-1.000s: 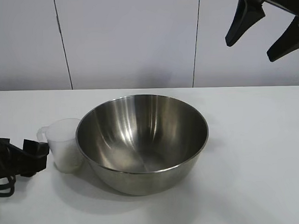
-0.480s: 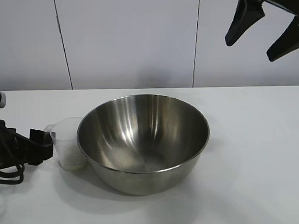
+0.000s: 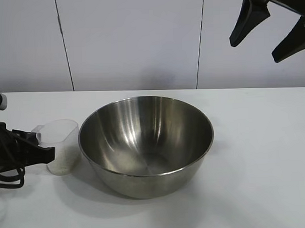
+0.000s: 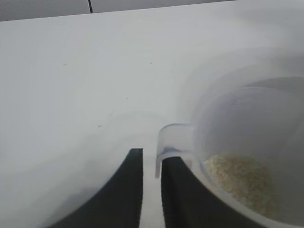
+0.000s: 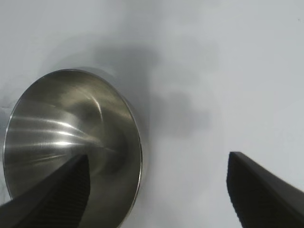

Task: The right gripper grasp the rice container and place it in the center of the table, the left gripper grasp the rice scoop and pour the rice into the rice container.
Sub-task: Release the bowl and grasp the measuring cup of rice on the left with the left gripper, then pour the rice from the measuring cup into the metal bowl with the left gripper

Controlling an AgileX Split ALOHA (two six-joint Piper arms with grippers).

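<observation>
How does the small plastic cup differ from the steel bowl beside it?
The rice scoop is small, clear plastic, with a side tab; the rice container is far wider, shiny steel, without a handle. The scoop holds rice; the bowl looks empty. Both stand upright on the table.

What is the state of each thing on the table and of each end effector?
rice container: upright on the table, empty
rice scoop: upright beside the container, not touching it
rice: in the scoop's bottom
left end effector: shut on the scoop's tab handle
right end effector: open, raised above the table, holding nothing
</observation>
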